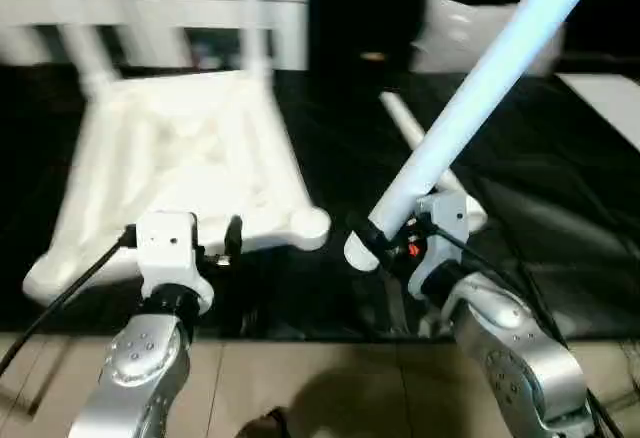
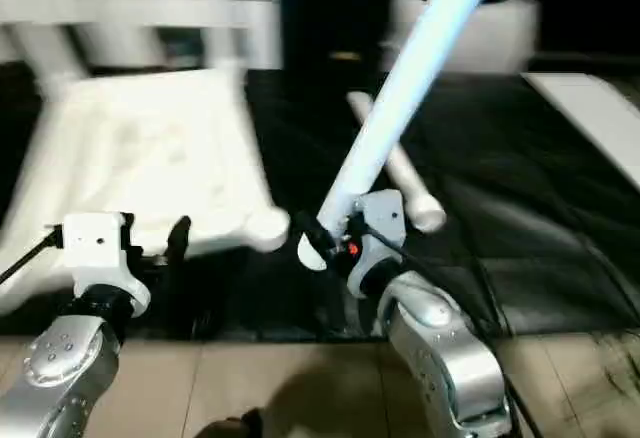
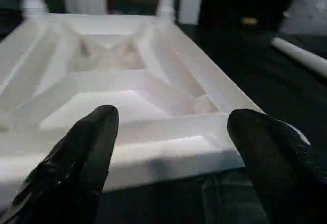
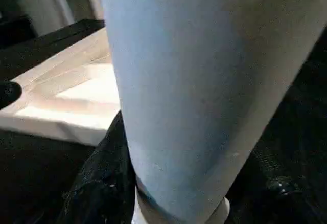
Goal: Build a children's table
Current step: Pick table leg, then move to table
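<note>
The table top [image 1: 180,158] lies upside down on the black-covered work table, its ribbed underside facing up, and it serves as the landmark here. A round corner socket [image 1: 312,225] sits at its near corner on the right side. At its far edge, 2 legs [image 1: 252,18] already stand upright in the far corner sockets, in front of a white shelved cabinet [image 1: 150,8]. Well beyond the top, off to the right, a grey-white cushion-like panel [image 1: 470,33] rests against the dark background.

The held leg [image 1: 490,78] slants up and away to the right of the top, its lower end near the socket at that near right corner but apart from it. The right end effector [image 1: 385,243] is closed around this leg close to its lower end. A 4th leg [image 2: 395,163] lies flat on the work table to the right of the top, behind the held one.

The left end effector [image 3: 168,147] stands wide, holding nothing, its 2 black fingers [image 3: 82,157] just in front of the top's near edge.
</note>
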Controlling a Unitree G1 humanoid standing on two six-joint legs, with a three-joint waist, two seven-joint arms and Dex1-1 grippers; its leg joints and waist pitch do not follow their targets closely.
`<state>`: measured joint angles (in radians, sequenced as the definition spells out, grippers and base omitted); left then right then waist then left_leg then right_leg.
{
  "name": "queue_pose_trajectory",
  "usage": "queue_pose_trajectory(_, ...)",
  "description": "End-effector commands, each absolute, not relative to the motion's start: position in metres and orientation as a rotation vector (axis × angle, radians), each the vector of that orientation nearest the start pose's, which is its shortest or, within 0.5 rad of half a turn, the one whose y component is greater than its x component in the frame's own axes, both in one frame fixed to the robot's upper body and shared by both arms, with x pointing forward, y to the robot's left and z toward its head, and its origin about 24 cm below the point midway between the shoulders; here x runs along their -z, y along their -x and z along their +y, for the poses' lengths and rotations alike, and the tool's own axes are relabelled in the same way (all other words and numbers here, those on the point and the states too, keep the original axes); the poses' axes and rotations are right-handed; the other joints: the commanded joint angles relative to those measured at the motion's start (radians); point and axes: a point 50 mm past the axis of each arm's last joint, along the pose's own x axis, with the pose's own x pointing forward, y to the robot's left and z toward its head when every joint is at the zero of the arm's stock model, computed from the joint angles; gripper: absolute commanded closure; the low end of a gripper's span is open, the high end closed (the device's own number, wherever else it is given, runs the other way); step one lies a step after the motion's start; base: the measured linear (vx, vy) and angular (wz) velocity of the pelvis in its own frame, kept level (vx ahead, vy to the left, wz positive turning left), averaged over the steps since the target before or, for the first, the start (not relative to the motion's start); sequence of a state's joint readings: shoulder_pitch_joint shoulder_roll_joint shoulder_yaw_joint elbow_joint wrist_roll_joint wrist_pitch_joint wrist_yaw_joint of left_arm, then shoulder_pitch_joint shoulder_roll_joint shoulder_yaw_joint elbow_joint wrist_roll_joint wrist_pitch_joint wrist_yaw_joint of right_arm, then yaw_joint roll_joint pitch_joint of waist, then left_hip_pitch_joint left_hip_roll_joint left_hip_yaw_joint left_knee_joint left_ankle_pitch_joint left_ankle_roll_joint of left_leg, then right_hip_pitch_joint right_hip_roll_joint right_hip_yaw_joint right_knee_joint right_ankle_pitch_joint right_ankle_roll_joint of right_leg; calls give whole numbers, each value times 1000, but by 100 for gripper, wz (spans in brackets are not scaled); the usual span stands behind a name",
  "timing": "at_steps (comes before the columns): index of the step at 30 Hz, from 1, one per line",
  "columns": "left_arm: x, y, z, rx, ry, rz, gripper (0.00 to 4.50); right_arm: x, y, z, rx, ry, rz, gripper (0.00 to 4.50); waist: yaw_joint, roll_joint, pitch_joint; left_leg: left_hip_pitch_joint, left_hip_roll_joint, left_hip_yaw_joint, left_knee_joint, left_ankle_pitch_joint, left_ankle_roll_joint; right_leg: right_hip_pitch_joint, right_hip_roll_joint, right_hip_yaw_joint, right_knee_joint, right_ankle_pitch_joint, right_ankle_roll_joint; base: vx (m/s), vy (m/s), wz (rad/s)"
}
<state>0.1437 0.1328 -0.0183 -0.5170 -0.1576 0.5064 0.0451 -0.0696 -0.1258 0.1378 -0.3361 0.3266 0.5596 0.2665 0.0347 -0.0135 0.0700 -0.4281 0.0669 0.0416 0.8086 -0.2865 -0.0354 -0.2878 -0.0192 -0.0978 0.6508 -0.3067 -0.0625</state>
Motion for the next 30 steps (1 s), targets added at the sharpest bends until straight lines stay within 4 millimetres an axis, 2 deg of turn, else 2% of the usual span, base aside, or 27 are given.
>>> queue_pose_trajectory(1,-82,-222,166,17,-26,132,35,-84,-246,-108,-528,-192,159,261,9,-9,-8,25,43,16,-58,-84,37,-4,-194,156,-209,-669,-129,9,-132,-2)
queue_pose_trajectory(2,-83,-222,166,26,-38,117,35,-84,-244,-109,-530,-190,158,261,30,6,-40,63,91,6,-163,-105,46,18,-158,136,-176,-510,-50,-2,-95,9)
queue_pose_trajectory(3,-84,-222,166,31,-46,107,35,-84,-242,-109,-533,-184,156,261,31,41,-75,131,184,-56,-247,12,80,-17,-97,88,-104,-148,14,-2,-95,9)
queue_pose_trajectory(4,-84,-221,166,50,-50,108,35,-83,-241,-110,-531,-185,158,261,7,41,-91,167,245,-87,-259,137,123,-59,-97,76,-57,46,32,-41,-57,13)
queue_pose_trajectory(5,-85,-219,166,69,-59,109,35,-83,-239,-111,-528,-187,160,261,-15,30,-76,149,269,-99,-260,262,198,-78,-140,92,-28,136,35,0,0,0)
queue_pose_trajectory(6,-86,-218,166,73,-53,102,35,-83,-239,-111,-528,-187,161,261,-3,17,-59,99,209,-53,-235,229,203,-59,-179,119,-68,178,3,0,0,0)
queue_pose_trajectory(7,-87,-216,167,78,-26,95,35,-82,-238,-111,-528,-189,163,261,2,7,-64,73,171,-26,-223,187,185,-24,-195,131,-73,207,-2,0,0,0)
queue_pose_trajectory(8,-88,-215,168,73,-23,92,35,-82,-238,-111,-529,-189,164,261,25,2,-49,55,127,14,-220,5,119,11,-196,136,-121,-15,33,0,0,0)
queue_pose_trajectory(10,-89,-213,170,59,-28,84,35,-81,-237,-111,-543,-170,167,261,38,0,-21,94,111,54,-229,-175,61,8,-150,118,-184,-641,51,0,0,0)
queue_pose_trajectory(12,-89,-213,170,63,-22,84,35,-81,-237,-110,-546,-155,168,261,38,4,-15,140,110,68,-236,-271,57,-1,-124,89,-210,-817,43,0,0,0)
queue_pose_trajectory(13,-90,-213,169,73,-24,77,35,-81,-237,-110,-550,-161,174,261,35,11,-6,160,119,64,-248,-325,50,-8,-114,75,-210,-811,39,0,0,0)
queue_pose_trajectory(14,-90,-213,169,73,-24,77,35,-81,-237,-110,-550,-161,174,261,19,23,-7,211,163,34,-288,-500,30,-27,-84,41,-184,-691,20,0,0,0)
queue_pose_trajectory(15,-91,-214,168,96,-36,75,35,-81,-236,-107,-575,-131,171,261,36,30,-23,84,121,6,-313,-457,80,99,-120,29,-172,-555,7,0,0,0)
queue_pose_trajectory(16,-92,-214,168,106,-40,72,35,-82,-236,-107,-576,-128,166,261,35,13,-19,59,97,31,-258,-292,140,120,-179,44,-213,-646,5,102,45,38)
queue_pose_trajectory(17,-92,-214,167,112,-42,72,35,-82,-236,-106,-575,-126,162,261,42,19,-20,44,102,38,-220,-194,155,138,-219,48,-240,-694,0,121,57,62)
queue_pose_trajectory(19,-93,-216,167,133,-43,69,35,-83,-237,-108,-568,-130,153,261,53,24,-24,33,115,49,-177,-47,172,153,-242,24,-262,-628,-24,134,69,63)
queue_pose_trajectory(20,-93,-217,165,159,-42,64,35,-83,-238,-110,-540,-144,149,261,37,50,-42,120,149,45,-242,-25,122,108,-131,2,-216,-458,-24,180,87,43)
queue_pose_trajectory(21,-94,-217,164,175,-41,62,35,-83,-239,-112,-520,-155,147,261,-10,71,-51,288,258,-106,-313,7,205,-53,-25,-36,-1,-225,33,180,87,43)
queue_pose_trajectory(22,-94,-218,162,215,-38,63,35,-83,-240,-115,-499,-161,145,261,-18,45,-74,329,277,-126,-289,54,235,-108,-33,-14,50,-181,58,219,82,22)
queue_pose_trajectory(23,-94,-218,160,242,-36,65,35,-83,-241,-116,-487,-164,143,261,-1,60,-66,309,225,-94,-252,233,193,-166,-35,4,93,-90,106,116,38,10)
queue_pose_trajectory(24,-94,-219,158,278,-37,62,35,-84,-242,-119,-471,-154,136,261,-4,51,-69,281,195,-59,-257,442,199,-190,-34,4,121,-15,156,213,73,11)
queue_pose_trajectory(25,-94,-219,158,278,-37,62,35,-84,-242,-119,-471,-154,136,261,-13,32,-70,261,172,-8,-266,547,206,-212,-40,10,107,114,143,193,31,8)
queue_pose_trajectory(26,-95,-219,156,301,-39,60,35,-85,-242,-120,-460,-147,131,261,-20,20,-70,255,156,13,-267,560,219,-218,-49,17,79,195,111,301,15,7)
queue_pose_trajectory(27,-95,-221,155,331,-37,51,35,-85,-244,-123,-439,-144,130,261,-22,-14,-50,203,62,86,-270,466,231,-174,-47,24,-33,372,20,204,-20,7)
queue_pose_trajectory(28,-95,-221,153,359,-33,54,35,-85,-245,-125,-421,-144,125,261,-4,-69,-77,148,-19,97,-199,233,221,-63,-118,135,-89,360,14,191,-82,3)
queue_pose_trajectory(29,-94,-222,151,397,-38,59,35,-87,-246,-130,-393,-151,113,261,28,-93,-67,136,-35,85,-134,74,183,-45,-190,209,-157,217,-50,190,-82,-1)
queue_pose_trajectory(30,-94,-223,150,425,-41,65,35,-89,-246,-133,-378,-157,101,261,18,-74,-84,84,20,17,-107,108,106,33,-250,232,-90,419,-208,190,-82,-1)
